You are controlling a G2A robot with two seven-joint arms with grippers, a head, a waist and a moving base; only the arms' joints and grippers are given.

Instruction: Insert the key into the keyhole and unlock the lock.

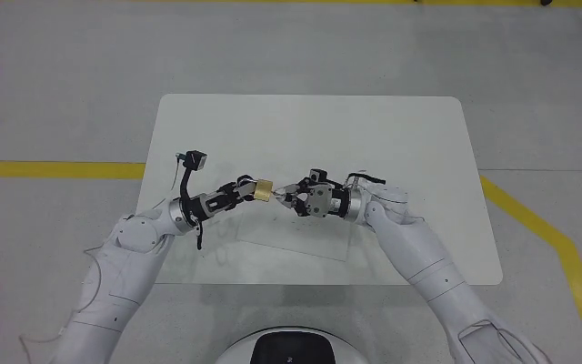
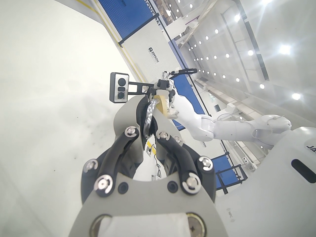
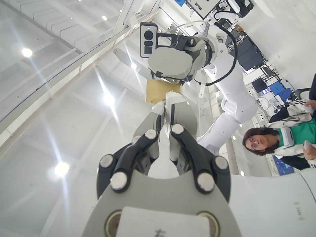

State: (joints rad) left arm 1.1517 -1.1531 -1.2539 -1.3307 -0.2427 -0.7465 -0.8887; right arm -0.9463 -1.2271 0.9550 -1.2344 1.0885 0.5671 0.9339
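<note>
The left gripper (image 2: 151, 114) clamps the lock (image 1: 263, 189) by its shackle above the table (image 1: 409, 136). The right gripper (image 3: 166, 110) pinches the key (image 3: 164, 105) at the lock

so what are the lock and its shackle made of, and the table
The lock looks like brass: flat, dull yellow-gold faces. Its shackle seems steel or plated metal, silvery with bright glints. The table is smooth matte white, perhaps laminate or painted board; the look leaves that open.
</note>
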